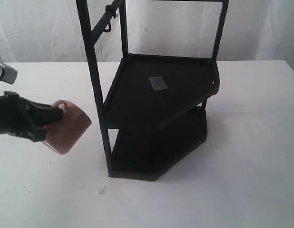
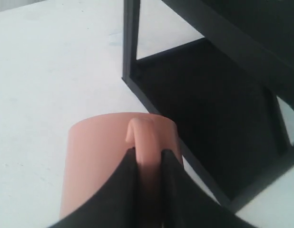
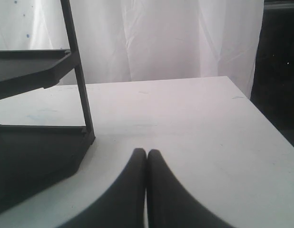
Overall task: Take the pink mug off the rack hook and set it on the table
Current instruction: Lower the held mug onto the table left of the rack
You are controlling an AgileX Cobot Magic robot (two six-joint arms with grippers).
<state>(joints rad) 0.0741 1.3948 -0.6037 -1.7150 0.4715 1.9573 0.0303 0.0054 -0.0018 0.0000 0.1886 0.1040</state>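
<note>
The left gripper, left of the rack, is matte black and blocky, with a silver-grey metal part farther from the rack. Its fingers are smooth and black, tapering to narrow tips. The right gripper has the same plain black, curved shape.

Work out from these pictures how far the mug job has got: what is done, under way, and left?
Done: the pink mug is off the rack hook, which hangs bare. Under way: the left claw pinches its handle, holding it tilted beside the rack, apparently clear of the table. Left: lower it, stand it upright, release. The right claw is shut, empty.
</note>
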